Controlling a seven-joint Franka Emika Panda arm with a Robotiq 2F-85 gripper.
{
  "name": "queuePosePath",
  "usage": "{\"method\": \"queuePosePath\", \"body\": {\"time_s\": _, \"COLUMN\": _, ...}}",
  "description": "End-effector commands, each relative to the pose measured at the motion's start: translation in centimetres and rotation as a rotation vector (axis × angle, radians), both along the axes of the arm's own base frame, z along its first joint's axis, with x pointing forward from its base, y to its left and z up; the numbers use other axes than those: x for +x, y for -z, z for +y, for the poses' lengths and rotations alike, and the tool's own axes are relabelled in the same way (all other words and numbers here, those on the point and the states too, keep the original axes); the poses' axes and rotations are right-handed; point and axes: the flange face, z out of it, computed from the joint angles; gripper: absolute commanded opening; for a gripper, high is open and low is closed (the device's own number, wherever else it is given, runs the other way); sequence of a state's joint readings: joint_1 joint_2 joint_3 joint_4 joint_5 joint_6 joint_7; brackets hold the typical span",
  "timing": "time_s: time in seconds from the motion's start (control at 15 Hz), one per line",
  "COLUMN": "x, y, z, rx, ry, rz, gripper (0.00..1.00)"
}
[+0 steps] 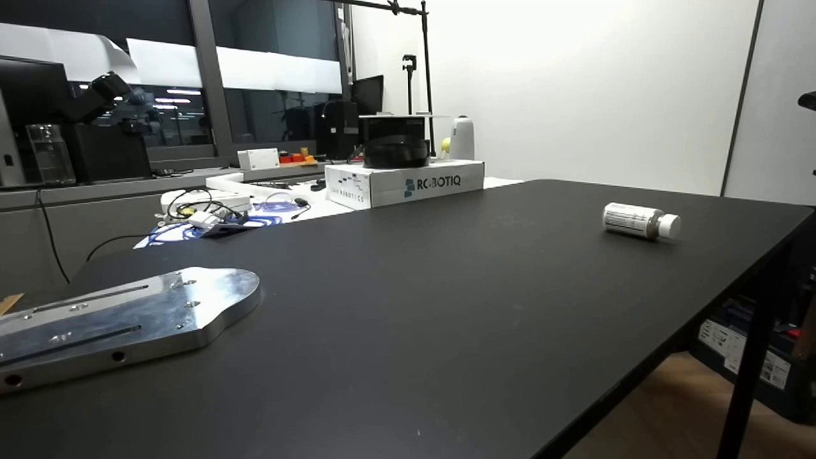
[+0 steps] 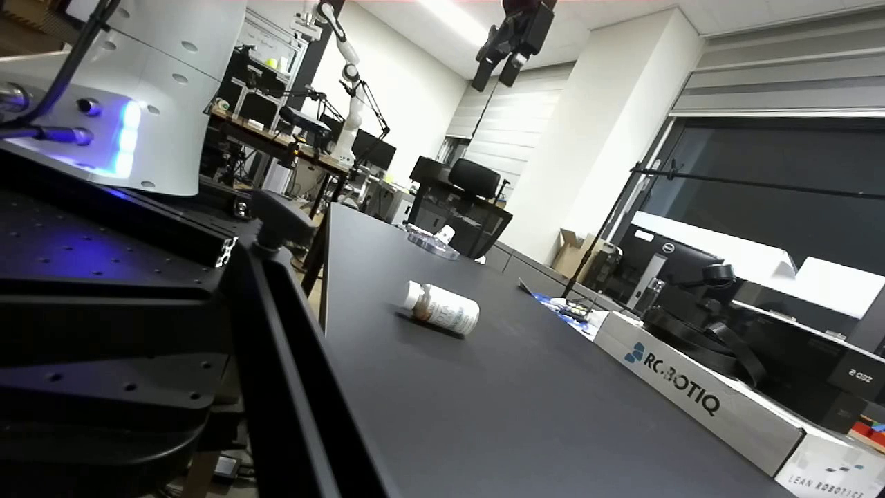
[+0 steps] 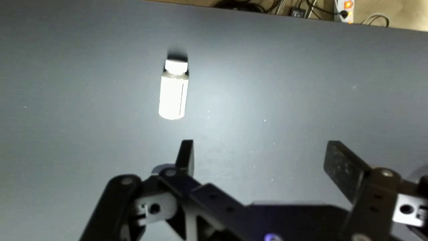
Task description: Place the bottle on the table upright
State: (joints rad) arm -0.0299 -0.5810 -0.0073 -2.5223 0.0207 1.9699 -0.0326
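Observation:
A small white bottle with a white cap lies on its side on the dark table (image 1: 414, 306). It shows in both exterior views (image 1: 628, 219) (image 2: 446, 309) and at the upper left of the wrist view (image 3: 173, 95). Its cap points toward the table edge at the top of the wrist view. My gripper (image 3: 260, 150) is open, with nothing between its fingers. It hangs high above the table in an exterior view (image 2: 492, 77), well apart from the bottle. In the wrist view the bottle lies ahead of the left finger, outside the gap between the fingers.
A silver metal plate (image 1: 134, 312) lies at the far end of the table from the bottle. A white Robotiq box (image 1: 427, 183) stands along one side, with a black object on it. Cables (image 1: 210, 217) lie beside the table. The robot base (image 2: 152, 90) stands past the table edge.

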Motion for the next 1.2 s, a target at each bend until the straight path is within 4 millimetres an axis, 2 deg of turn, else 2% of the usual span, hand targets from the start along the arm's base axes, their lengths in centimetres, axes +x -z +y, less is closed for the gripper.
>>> {"method": "queuePosePath", "body": {"time_s": 0.0, "x": 1.9, "y": 2.2, "z": -4.4, "rx": 0.006, "ry": 0.181, "rz": -0.052, "gripper": 1.00}}
{"method": "queuePosePath", "body": {"time_s": 0.2, "x": 2.7, "y": 6.0, "z": -8.7, "rx": 0.003, "ry": 0.298, "rz": -0.028, "gripper": 1.00}}
{"method": "queuePosePath", "body": {"time_s": 0.4, "x": 2.8, "y": 11.1, "z": -12.7, "rx": -0.011, "ry": 0.380, "rz": 0.040, "gripper": 1.00}}
{"method": "queuePosePath", "body": {"time_s": 0.53, "x": 3.1, "y": 14.0, "z": -14.3, "rx": -0.008, "ry": 0.399, "rz": 0.087, "gripper": 1.00}}
{"method": "queuePosePath", "body": {"time_s": 0.67, "x": 3.4, "y": 16.2, "z": -14.9, "rx": -0.001, "ry": 0.400, "rz": 0.127, "gripper": 1.00}}
{"method": "queuePosePath", "body": {"time_s": 0.73, "x": 3.4, "y": 16.9, "z": -15.1, "rx": -0.013, "ry": 0.398, "rz": 0.187, "gripper": 1.00}}
{"method": "queuePosePath", "body": {"time_s": 0.8, "x": 2.5, "y": 16.1, "z": -14.5, "rx": 0.007, "ry": 0.381, "rz": 0.133, "gripper": 1.00}}
{"method": "queuePosePath", "body": {"time_s": 0.93, "x": 2.7, "y": 17.5, "z": -14.7, "rx": 0.002, "ry": 0.377, "rz": 0.171, "gripper": 1.00}}
{"method": "queuePosePath", "body": {"time_s": 1.13, "x": 3.0, "y": 17.5, "z": -14.9, "rx": -0.001, "ry": 0.374, "rz": 0.181, "gripper": 1.00}}
